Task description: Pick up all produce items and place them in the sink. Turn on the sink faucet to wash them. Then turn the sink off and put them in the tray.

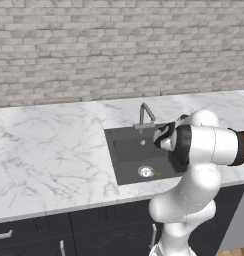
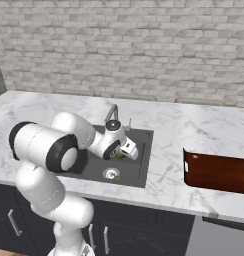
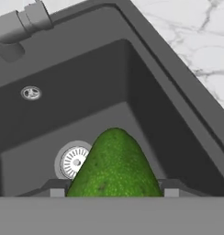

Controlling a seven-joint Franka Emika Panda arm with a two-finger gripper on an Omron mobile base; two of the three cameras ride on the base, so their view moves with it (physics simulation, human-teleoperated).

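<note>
White marble bench [image 2: 204, 127] with dark grey rectangular sink [image 2: 139, 150], round silver drain [image 2: 111, 174]; hand [image 2: 122, 152] holding green fruit [image 2: 120, 155] above basin; reddish-brown tray [image 2: 216, 172] at right.

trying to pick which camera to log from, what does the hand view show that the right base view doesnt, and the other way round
Hand view alone: the green fruit seen close between the jaws over the basin, and a small round fitting on the sink's back wall.

Right base view alone: the reddish-brown tray on the counter right of the sink, the brick wall and the dark cabinets.

Both: the dark sink, its silver drain, the faucet and the white marble counter.
</note>
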